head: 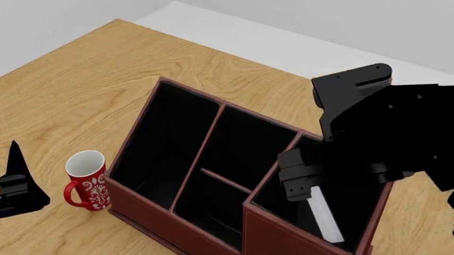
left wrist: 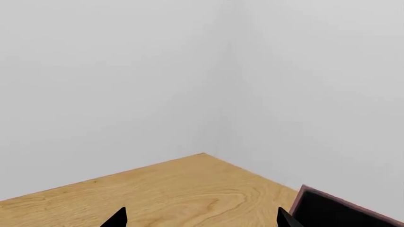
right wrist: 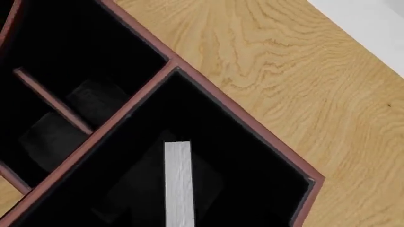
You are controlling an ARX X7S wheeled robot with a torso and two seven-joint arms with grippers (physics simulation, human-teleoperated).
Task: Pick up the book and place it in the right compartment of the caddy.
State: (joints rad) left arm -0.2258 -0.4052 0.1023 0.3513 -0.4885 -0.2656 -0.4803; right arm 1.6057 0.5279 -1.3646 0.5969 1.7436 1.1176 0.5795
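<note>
Head view: you are looking down at a light wooden table (head: 85, 79) holding the large dark red-brown leather-look caddy (head: 174, 210) with black lining. Its long narrow section runs along the side nearest your left arm, the middle section is split by a crossbar, and the squarish right compartment (head: 266, 231) with taller walls sits under your right arm. Your right gripper (head: 301, 183) hangs over that compartment, just above the small black hardcover book (head: 322, 218), whose white page edge shows as a pale strip inside the compartment. From here you cannot tell whether the fingers grip the book or have parted from it. A red mug with a white pattern and red handle (head: 85, 180) stands on the table just beside the caddy's long side.

In the right wrist view, the book sits inside the right compartment, white page edge facing up; the fingertips just show at the bottom edge, spread either side of the book.

In the left wrist view, your left gripper (left wrist: 202, 218) shows two black fingertips (left wrist: 117, 218) spread wide with nothing between them, above bare table, with a caddy corner beside them.
</note>
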